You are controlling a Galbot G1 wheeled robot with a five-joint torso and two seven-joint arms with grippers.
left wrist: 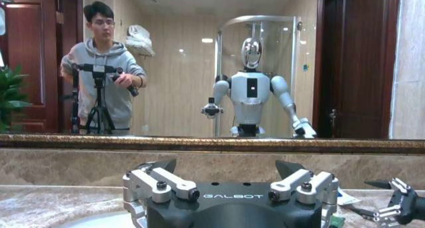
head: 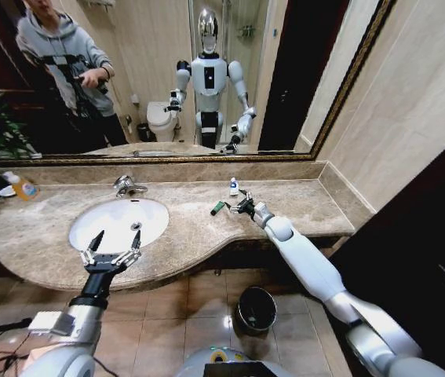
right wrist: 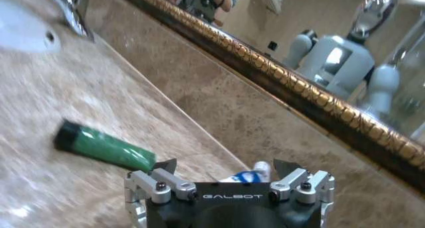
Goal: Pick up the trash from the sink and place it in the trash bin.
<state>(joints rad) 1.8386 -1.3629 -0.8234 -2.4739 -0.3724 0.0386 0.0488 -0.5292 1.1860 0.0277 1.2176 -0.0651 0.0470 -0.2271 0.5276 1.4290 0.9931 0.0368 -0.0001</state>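
On marble (head: 300,206): one green stick (head: 218,208)

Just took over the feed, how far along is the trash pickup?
Nothing looks binned yet: the trash bin on the floor appears empty. The right gripper is open over the counter by the green stick and a small white tube, holding nothing. The left gripper hovers open over the sink. Both items remain.

Small white item (right wrist: 247,176) (blue-marked) half hidden behind right tool (right wrist: 226,164)
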